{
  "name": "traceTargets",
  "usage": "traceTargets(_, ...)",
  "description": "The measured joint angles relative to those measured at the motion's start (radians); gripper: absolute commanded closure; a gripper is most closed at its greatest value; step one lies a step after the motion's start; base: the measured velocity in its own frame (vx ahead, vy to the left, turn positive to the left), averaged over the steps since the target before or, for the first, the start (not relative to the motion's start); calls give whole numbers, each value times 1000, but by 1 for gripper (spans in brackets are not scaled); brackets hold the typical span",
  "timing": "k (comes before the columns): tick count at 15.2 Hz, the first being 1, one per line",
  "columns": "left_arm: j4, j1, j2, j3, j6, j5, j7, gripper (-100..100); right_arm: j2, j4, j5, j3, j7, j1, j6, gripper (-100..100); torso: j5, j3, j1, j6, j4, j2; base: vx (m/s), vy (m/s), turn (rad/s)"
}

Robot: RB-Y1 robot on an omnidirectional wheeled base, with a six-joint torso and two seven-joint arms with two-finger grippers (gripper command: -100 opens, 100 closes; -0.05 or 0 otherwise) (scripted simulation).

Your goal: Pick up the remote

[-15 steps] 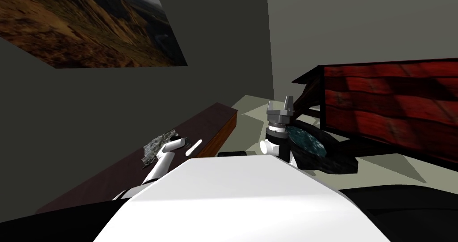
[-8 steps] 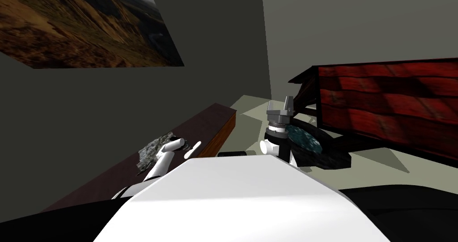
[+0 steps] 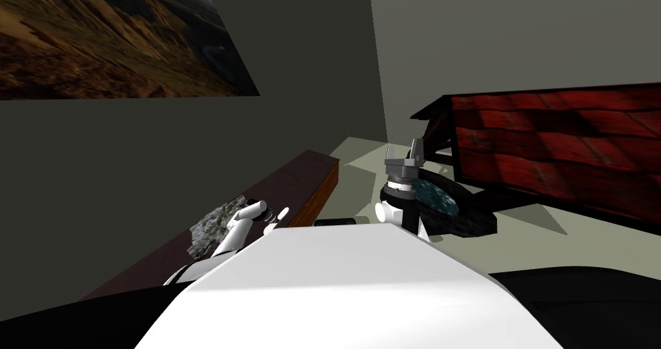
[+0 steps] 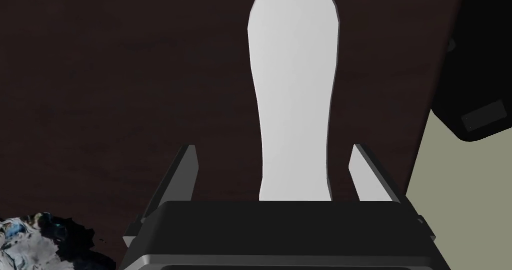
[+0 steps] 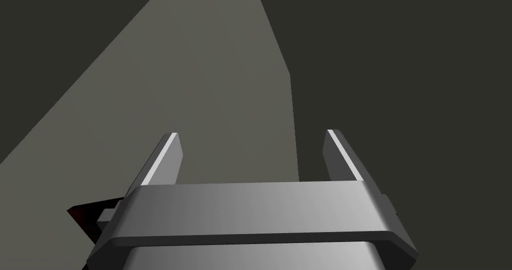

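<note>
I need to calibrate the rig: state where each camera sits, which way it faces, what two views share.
Head view: on the head, looking forward and somewhat down across the room, the dark brown wooden tabletop at the left; both forearms show, left gripper low, right gripper raised.
Left wrist view: on the left hand, looking down at the plain white elongated remote between its open gripper's fingers.
Right wrist view: on the right hand, looking along its open gripper.
Shared: head and left wrist views both show remote and tabletop.

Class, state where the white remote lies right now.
Left wrist view: the remote lies on the dark sideboard on my left, its end inside the open left gripper.
</note>
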Motion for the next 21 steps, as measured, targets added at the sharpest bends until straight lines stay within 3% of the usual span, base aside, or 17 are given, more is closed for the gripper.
traceTargets(5, 64, -5, -14, 3, 72, 14, 19, -100, 0, 0, 0, 0, 0, 0, 0, 0, 1, -1, 2, 0, 0, -1, 38, 59, -67)
traceTargets(11, 121, -8, -48, -1, 7, -4, 4, -100, 0, 0, 0, 0, 0, 0, 0, 0, 0, 0, -1, 0, 0, 0, 23, 20, 17)
traceTargets(12, 124, -8, -49, -1, 2, -4, 2, 100, 0, 0, 0, 0, 0, 0, 0, 0, 0, 0, -2, 0, 0, 0, 5, 4, 0)
traceTargets(17, 124, -8, -50, -1, 3, -4, 2, 100, 0, 0, 0, 0, 0, 0, 0, 0, 0, 0, 0, 0, 0, 1, -3, -3, -5)
traceTargets(21, 84, -9, -21, 2, 55, 11, 14, 100, 0, 0, 0, 0, 0, 0, 0, 0, -1, 2, -2, 1, 1, 3, -30, -23, -22)
